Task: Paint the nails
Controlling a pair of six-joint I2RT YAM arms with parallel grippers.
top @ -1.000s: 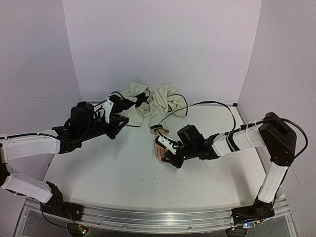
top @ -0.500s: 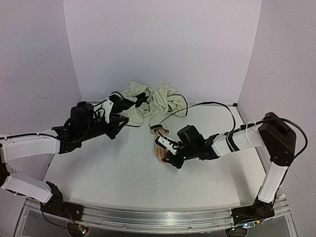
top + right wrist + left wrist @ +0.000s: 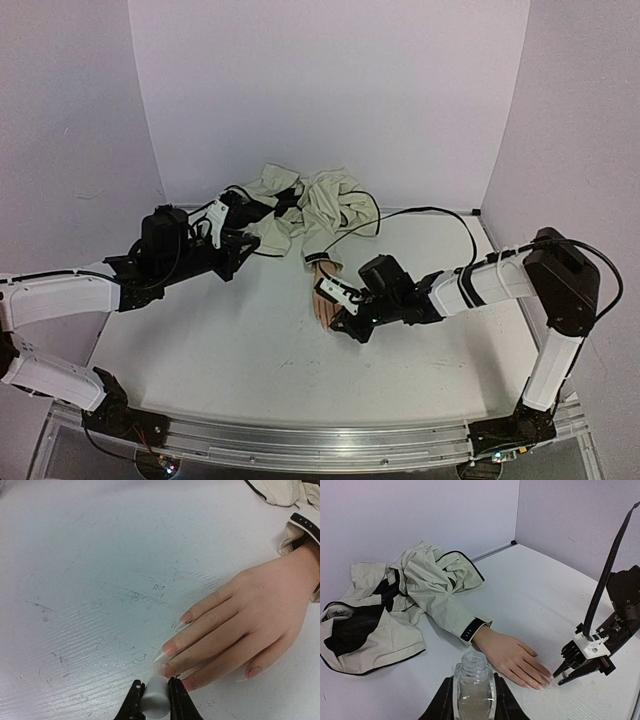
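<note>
1. Although little has changed in the last second, the right gripper (image 3: 338, 312) has been slid a tiny bit to the lower left of the top view, along the fingertips of the pale peach plastic mannequin hand (image 3: 322, 288).
2. Its jaws are closed on a small white round brush cap (image 3: 155, 695), which is set right at the long pointed nails (image 3: 169, 649), low in the middle of the right wrist view.
3. A small clear glass bottle (image 3: 472, 677) is pinched in the left gripper (image 3: 472, 700), well apart at the left of the top view.
4. A brush stroke is judged to be under way.

The left arm (image 3: 60, 297) and right arm (image 3: 490, 282) wear white shells between black joints. A black cable (image 3: 430, 208) loops off the right one. Fingers (image 3: 507, 706) are black.
</note>
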